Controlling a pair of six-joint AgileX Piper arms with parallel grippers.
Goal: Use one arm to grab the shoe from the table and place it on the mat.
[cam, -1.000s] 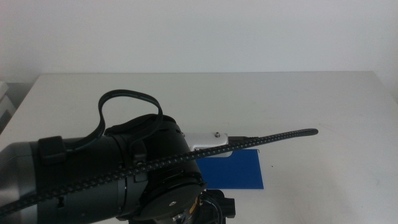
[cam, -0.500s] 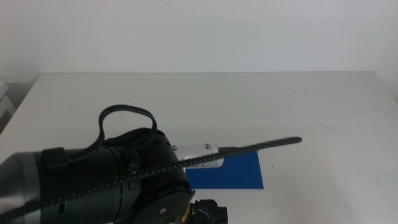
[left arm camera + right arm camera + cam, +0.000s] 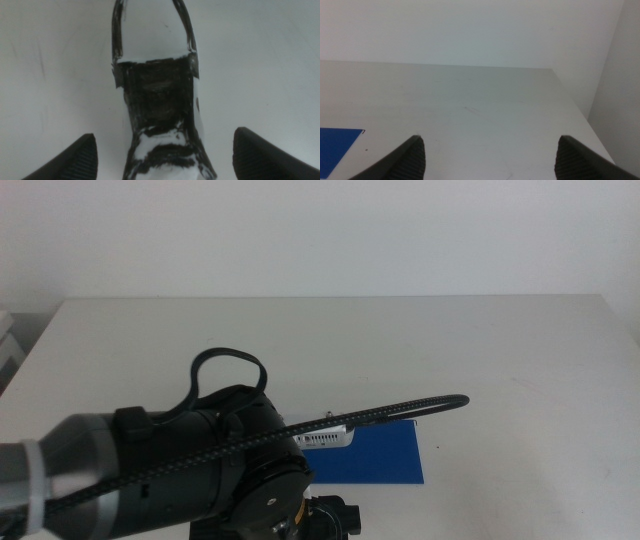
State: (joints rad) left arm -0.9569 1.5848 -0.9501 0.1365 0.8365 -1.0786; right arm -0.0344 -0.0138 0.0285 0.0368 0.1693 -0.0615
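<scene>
On pale table [image 3: 500, 350], blue mat [image 3: 380, 455], white wall behind

**Setting: bare robot test bench, lab-type room**

Wide, plain light grey-white tabletop [image 3: 480, 350] stands against a blank white wall [image 3: 320, 230], which rises directly behind the table's far edge. Large dark grey and black robot arm with a braided black cable [image 3: 180, 480] reaches over the table's near edge. Thin flat royal blue rectangular mat [image 3: 385, 455] lies on the table beside the arm.
</scene>
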